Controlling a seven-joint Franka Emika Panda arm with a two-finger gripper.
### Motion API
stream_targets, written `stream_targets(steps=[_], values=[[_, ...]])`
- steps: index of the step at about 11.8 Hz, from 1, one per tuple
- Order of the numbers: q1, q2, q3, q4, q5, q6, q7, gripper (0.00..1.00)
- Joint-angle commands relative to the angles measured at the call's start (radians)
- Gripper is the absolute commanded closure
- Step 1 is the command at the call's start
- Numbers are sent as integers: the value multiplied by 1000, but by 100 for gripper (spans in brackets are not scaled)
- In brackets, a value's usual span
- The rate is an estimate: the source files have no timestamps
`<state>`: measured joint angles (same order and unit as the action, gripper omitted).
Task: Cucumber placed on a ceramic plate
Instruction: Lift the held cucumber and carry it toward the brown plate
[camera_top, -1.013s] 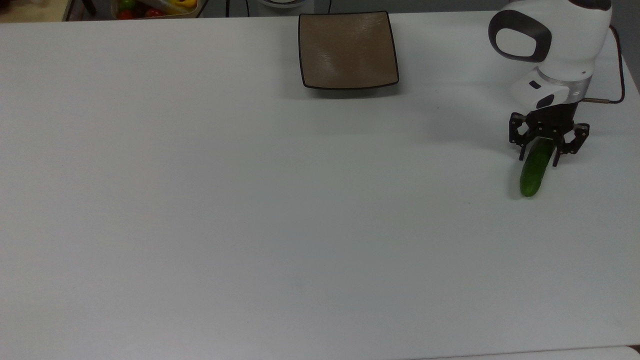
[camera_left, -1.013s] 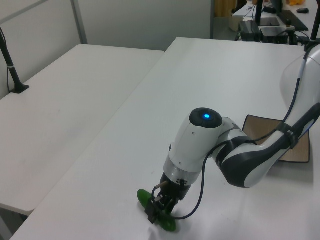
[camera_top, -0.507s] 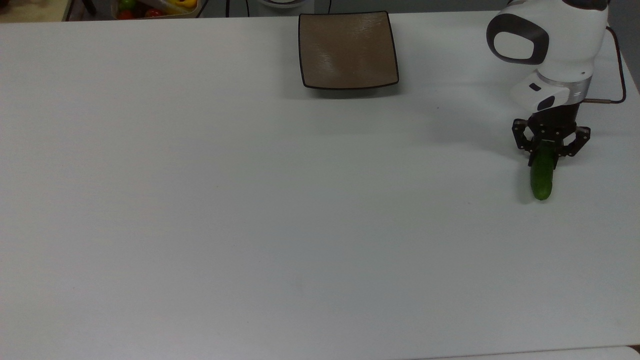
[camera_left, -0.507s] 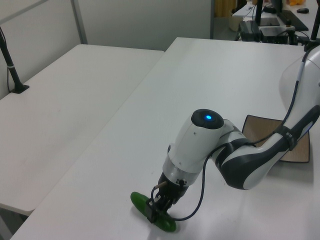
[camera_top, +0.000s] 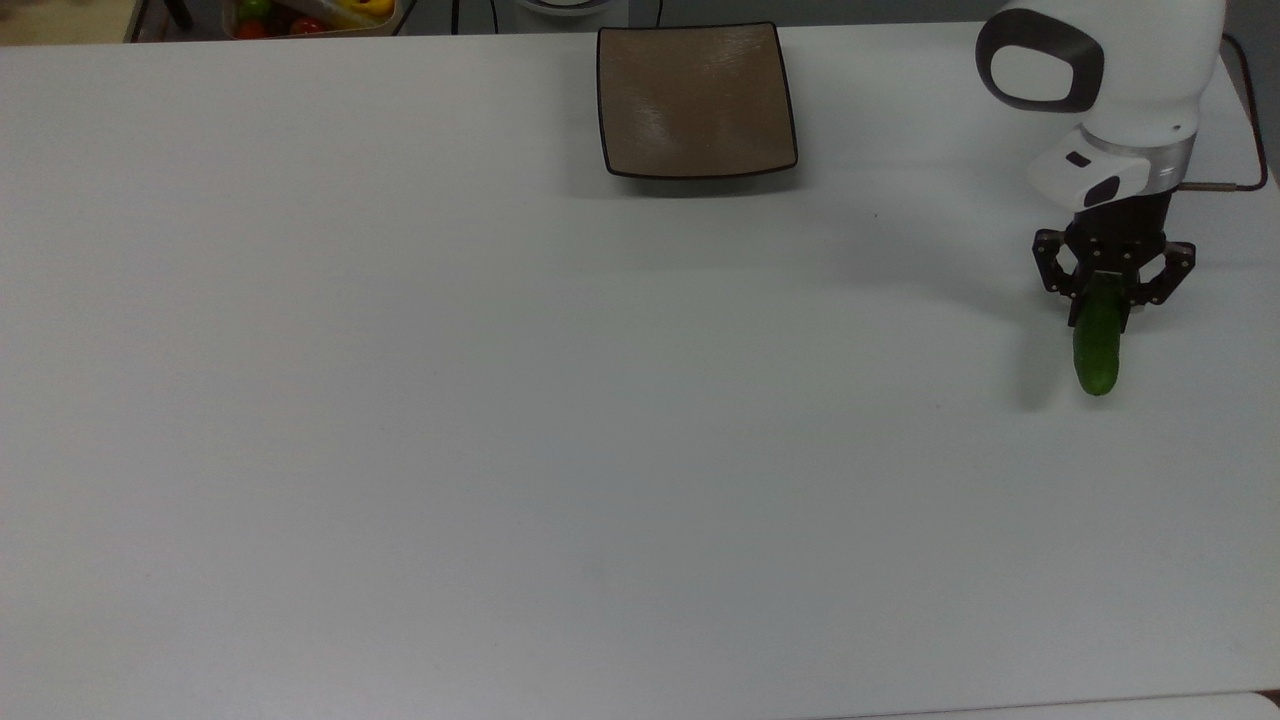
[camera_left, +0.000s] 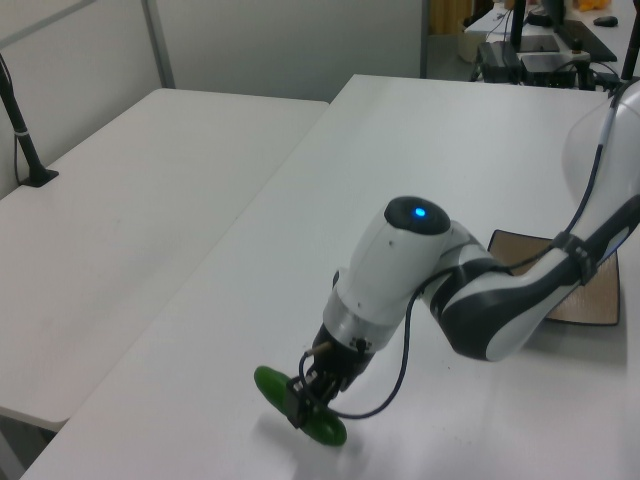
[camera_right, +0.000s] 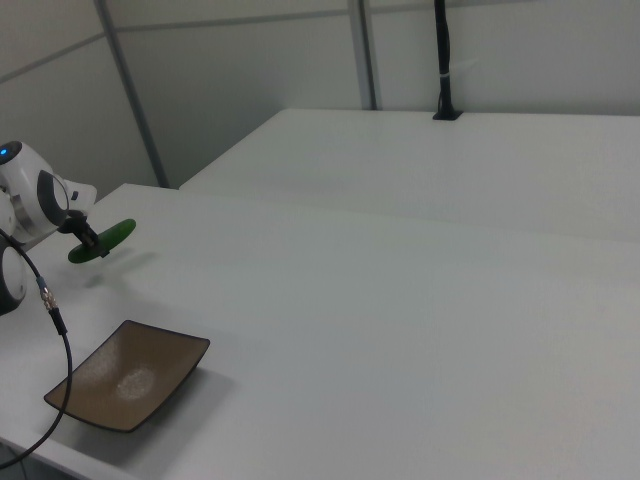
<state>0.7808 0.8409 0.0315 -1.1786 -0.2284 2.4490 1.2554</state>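
The dark green cucumber (camera_top: 1097, 350) hangs a little above the white table at the top view's right, casting a shadow to its left. My gripper (camera_top: 1104, 300) is shut on the cucumber near its middle. From the left view, the cucumber (camera_left: 298, 404) is lifted off the table and the gripper (camera_left: 300, 398) clamps it from above. The right view has the cucumber (camera_right: 103, 241) held in the air by the gripper (camera_right: 92, 240) at its left. The square brown ceramic plate (camera_top: 696, 100) lies bare at the table's far edge, well apart from the cucumber; plate (camera_right: 128, 374), plate (camera_left: 560, 283).
A box of coloured vegetables (camera_top: 312, 15) sits beyond the table's far edge at the top view's upper left. A black cable (camera_top: 1244, 130) loops beside the arm. A second white table (camera_left: 130, 210) adjoins in the left view.
The gripper closed on the cucumber and raised it off the table. The cucumber swung straighter and shifted slightly toward the top view's right; its shadow now lies apart from it.
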Motion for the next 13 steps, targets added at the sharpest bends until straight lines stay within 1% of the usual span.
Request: stream_targets(steps=[1,2,3,4,5,6,7,8,10,11,12,13], values=[[-23,-185,1,-206,-12,28,-50,99],[-53,-234,37,-252,-14,27,-71,99],[-90,-300,79,-318,-14,22,-89,99],[-118,-357,88,-370,-12,15,-114,99],[-147,-412,108,-431,-11,13,-148,99],[-172,-474,123,-503,-8,12,-184,99],[-187,-527,125,-568,-8,-5,-215,99],[-195,-569,125,-613,-8,-49,-259,99],[-224,-641,126,-673,12,-170,-351,99],[-233,-681,125,-714,41,-218,-399,99],[-251,-718,126,-748,73,-272,-478,99],[-273,-746,126,-762,131,-368,-572,99]])
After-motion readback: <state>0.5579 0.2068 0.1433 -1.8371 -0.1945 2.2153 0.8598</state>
